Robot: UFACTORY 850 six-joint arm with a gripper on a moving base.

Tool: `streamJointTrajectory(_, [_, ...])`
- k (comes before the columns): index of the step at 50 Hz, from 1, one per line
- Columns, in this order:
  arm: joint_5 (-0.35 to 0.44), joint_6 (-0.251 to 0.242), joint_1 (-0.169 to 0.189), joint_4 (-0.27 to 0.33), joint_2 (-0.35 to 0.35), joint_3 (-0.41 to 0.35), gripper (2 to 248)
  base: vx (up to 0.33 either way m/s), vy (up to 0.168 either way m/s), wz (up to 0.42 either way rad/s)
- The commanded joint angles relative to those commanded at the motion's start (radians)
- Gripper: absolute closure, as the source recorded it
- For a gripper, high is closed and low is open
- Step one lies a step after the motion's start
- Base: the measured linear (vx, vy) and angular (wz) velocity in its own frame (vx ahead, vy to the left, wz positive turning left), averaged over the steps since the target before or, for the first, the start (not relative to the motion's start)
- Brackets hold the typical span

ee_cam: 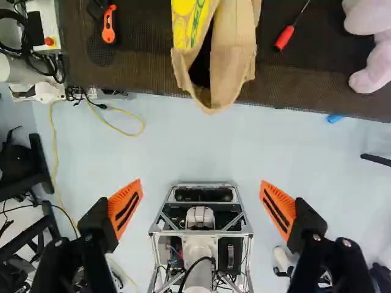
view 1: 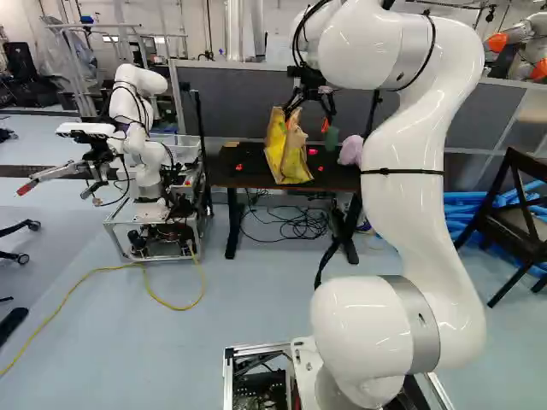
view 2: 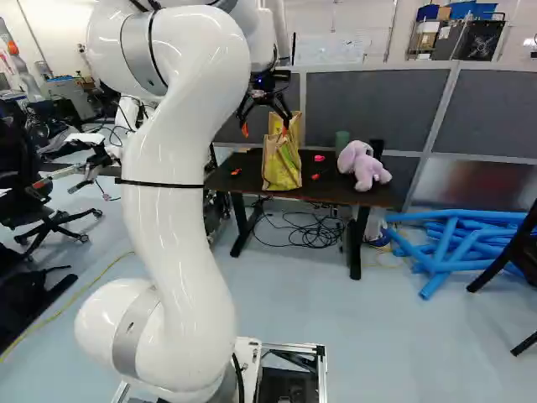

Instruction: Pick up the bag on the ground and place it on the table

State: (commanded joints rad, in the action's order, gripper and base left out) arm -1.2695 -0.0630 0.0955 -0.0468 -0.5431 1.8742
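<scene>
My fingers are released and spread wide, the two orange pads well apart, with nothing caught between them. They hang in the air close to the bag, and in the wrist view it sits ahead of them, clear of both pads. The bag, yellow and tan, already stands upright on the tabletop, near its front edge, its mouth gaping up at me (I can see the dark inside, though not what it holds, if anything).

Around it on the black tabletop I have an orange cutter to one side and a red-handled tool to the other, that one lying between the bag and a pale purple plush toy. A green cup-like thing stands behind the toy, and a small pink object lies just beside the bag; I can't tell what it is.

Below the table, black cables lie in a tangle on the floor. Blue tubes are heaped at the right of the right base view, near a dark chair. Over at the left of the left base view stands another robot on its own metal frame, a yellow cable trailing across the floor from it.
</scene>
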Motion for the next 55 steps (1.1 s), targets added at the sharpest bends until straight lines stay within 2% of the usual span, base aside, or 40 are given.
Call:
streamJointTrajectory(16, [0.0,0.0,0.0,0.0,0.0,0.0,3,-0.159,-0.001,0.011])
streamJointTrajectory(55, [0.009,0.0,0.0,0.0,0.003,-0.007,3,0.001,0.0,0.0])
